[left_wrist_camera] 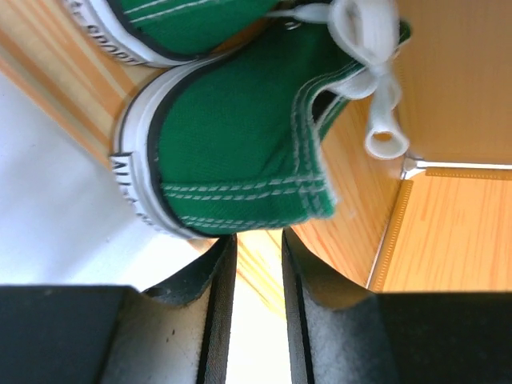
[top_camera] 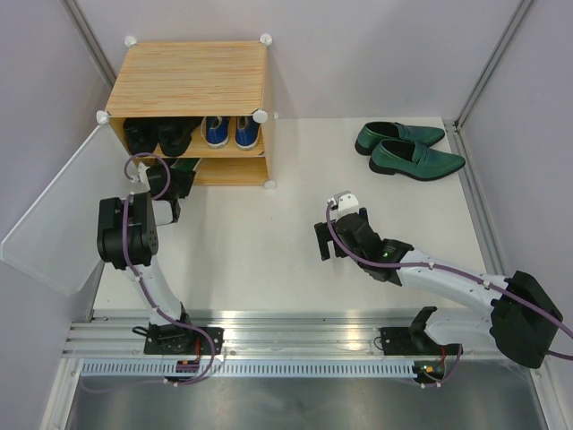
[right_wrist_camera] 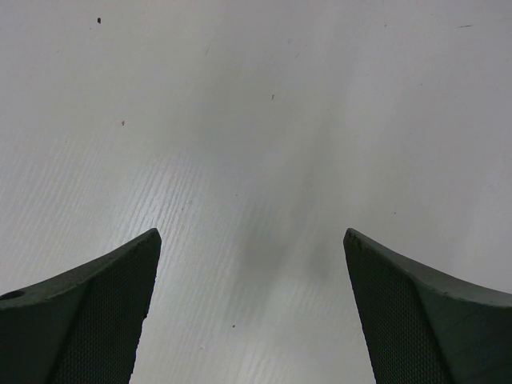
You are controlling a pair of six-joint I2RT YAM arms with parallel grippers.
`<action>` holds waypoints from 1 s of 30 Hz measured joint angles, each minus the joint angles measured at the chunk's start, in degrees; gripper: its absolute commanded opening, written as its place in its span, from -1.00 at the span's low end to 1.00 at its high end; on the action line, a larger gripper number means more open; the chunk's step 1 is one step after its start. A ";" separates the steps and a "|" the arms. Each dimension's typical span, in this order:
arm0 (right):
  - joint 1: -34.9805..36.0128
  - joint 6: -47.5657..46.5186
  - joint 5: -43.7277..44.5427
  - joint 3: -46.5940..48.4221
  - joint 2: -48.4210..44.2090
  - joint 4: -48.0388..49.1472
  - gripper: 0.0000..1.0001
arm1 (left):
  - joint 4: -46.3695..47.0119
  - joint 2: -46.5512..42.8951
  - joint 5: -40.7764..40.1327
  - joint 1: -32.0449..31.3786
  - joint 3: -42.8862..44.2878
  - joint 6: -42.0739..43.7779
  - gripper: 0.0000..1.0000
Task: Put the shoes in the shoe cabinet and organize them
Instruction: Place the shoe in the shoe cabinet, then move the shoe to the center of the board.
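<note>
Nearest you, at the lower middle of the top view, the right pincer (right_wrist_camera: 252, 234) hangs over bare counter (right_wrist_camera: 256, 96) with its jaws spread wide and nothing between them. Further up at the left, the left pincer (left_wrist_camera: 254, 240) sits at the mouth of the shoe cabinet (top_camera: 188, 76), level with the lower shelf (left_wrist_camera: 352, 232); its jaws stand a narrow gap apart and are released, with only wood and white counter showing through the gap. Just beyond them are the 2 green sneakers (left_wrist_camera: 232, 152) on that shelf, side by side. The nearer one seems to turn its heel toward you, so its long axis runs back into the cabinet and its white lace (left_wrist_camera: 376, 88) trails deeper in. Above, the upper shelf holds the black ankle boots (top_camera: 161, 134) on the left and the blue sneakers (top_camera: 231, 132) on the right. The frosted door panel (top_camera: 54, 215) hangs open at the far left. The dark-green loafers (top_camera: 407, 150) are still out at the upper right of the counter, well apart from the cabinet. They lie close together, long axes across the frame, toes to the right and openings to the left. Expect them to be light and fairly stiff but glossy and slippery; pinching 1 at the collar of its opening should hold better than squeezing the smooth upper.
</note>
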 measured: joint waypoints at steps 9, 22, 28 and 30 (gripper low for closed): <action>0.00 -0.04 -0.04 0.00 0.00 0.00 0.96 | 9.33 1.11 11.02 0.00 -0.11 -0.68 -0.22; -1.60 2.60 5.31 -0.02 -5.66 -0.44 0.96 | -1.88 -24.44 16.09 -4.87 -15.82 -2.12 0.23; -7.04 6.60 6.86 0.11 -8.41 -2.47 0.96 | -20.55 -50.12 12.70 -17.46 -13.70 4.44 0.23; -8.96 8.11 7.61 0.92 -8.68 -3.82 0.96 | -26.14 -56.87 12.66 -18.47 -12.33 7.41 0.23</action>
